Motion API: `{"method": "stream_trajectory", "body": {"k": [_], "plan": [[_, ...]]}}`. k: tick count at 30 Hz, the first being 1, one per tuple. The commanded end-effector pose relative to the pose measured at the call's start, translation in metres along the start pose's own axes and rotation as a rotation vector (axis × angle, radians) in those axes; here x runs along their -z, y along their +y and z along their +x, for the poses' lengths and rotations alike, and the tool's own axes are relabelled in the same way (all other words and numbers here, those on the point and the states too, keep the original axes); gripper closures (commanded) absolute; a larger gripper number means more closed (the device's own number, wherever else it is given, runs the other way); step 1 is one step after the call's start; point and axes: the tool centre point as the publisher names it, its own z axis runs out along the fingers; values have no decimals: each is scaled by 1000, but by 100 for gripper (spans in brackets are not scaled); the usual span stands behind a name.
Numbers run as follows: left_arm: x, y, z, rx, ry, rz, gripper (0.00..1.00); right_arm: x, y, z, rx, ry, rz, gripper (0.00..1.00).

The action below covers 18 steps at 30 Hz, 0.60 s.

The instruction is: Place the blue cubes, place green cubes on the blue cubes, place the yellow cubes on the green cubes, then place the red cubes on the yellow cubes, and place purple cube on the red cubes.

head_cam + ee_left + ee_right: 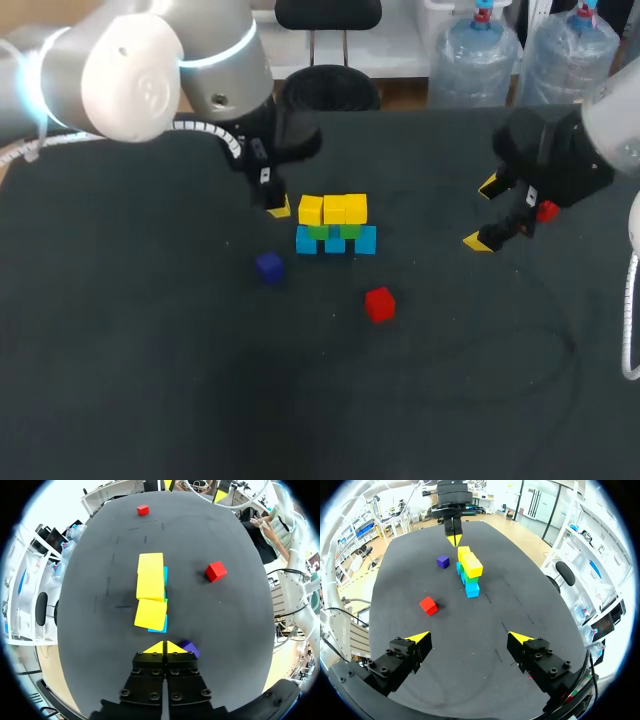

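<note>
Left wrist view has the left hand (164, 648) shut tight, its two yellow tips pressed together with nothing between them. The purple cube (189, 649) sits on the dark worktop (95, 645) just beside those tips; whether it touches them I can't tell. Ahead of the hand stands the stack (151, 592), seen here from above: yellow cubes (150, 575) cover the top in a row, with slivers of blue showing along one edge. Off to one side of the stack, apart from it, lies a red cube (216, 571). A second red cube (143, 510) lies far across the worktop.

From the head view the stack reads in layers: blue cubes (365, 240) on the worktop, green cubes (350, 230) on them, and three yellow ones on top. The left hand is near the stack's left end, the purple cube lies in front of it, and the first red cube lies alone nearer the front, well apart from the stack.

The right hand (470, 639) is spread wide and holds nothing. Its two yellow tips stand far apart above bare worktop. In its own view the stack, the purple cube and the first red cube all lie ahead of it, and the left hand hangs beyond them. In the head view the second red cube shows close against the right hand's black body.
</note>
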Motion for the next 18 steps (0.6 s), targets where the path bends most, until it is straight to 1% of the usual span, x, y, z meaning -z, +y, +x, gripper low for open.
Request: {"method": "stream_trajectory", "body": {"k": [1,18], "plan": [[-1,2,-1,2,1,4,100,-1,-1,0,1,-2,-2,0],[-3,1,-9,-4,-13,9,100,-1,-1,0,1,-2,-2,0]]}}
